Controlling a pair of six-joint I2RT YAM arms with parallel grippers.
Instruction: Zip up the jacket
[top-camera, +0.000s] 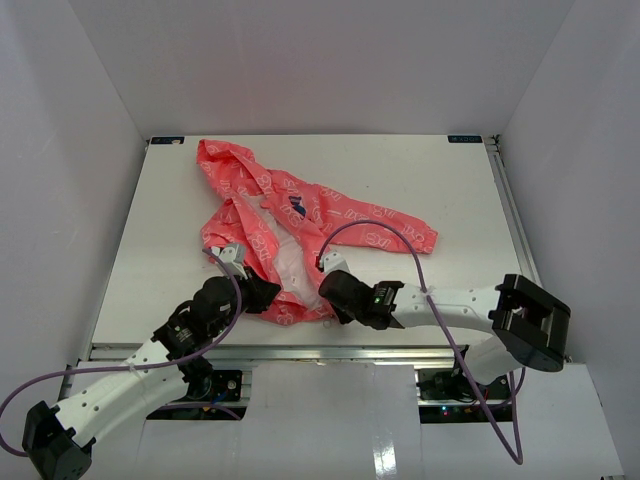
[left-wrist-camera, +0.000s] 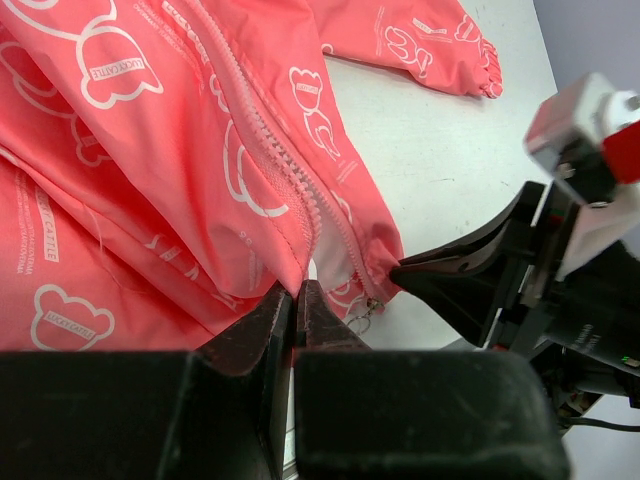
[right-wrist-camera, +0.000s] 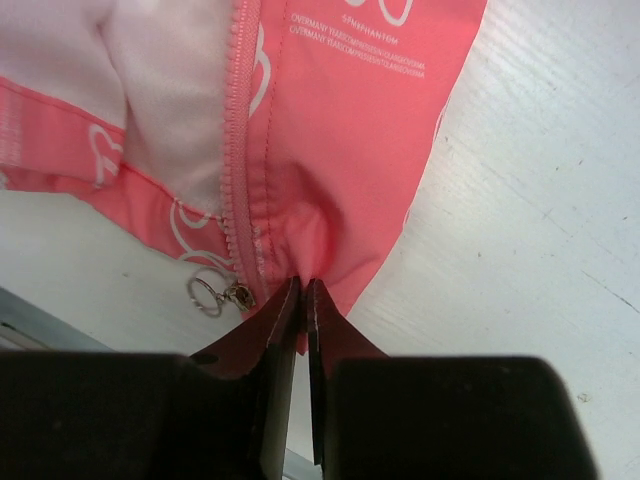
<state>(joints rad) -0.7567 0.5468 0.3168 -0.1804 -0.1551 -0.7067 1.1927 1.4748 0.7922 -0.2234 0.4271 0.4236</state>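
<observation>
Jacket lies unzipped across the middle of the top view. Left claw and right claw are each clamped tight on its bottom hem, either side of the zipper, lower centre.

jacket on table, left of centre

White bear outlines on the jacket read "LUCKY CATTLE", one far up-left of the left gripper, another just left of it; smaller print is illegible.
</observation>
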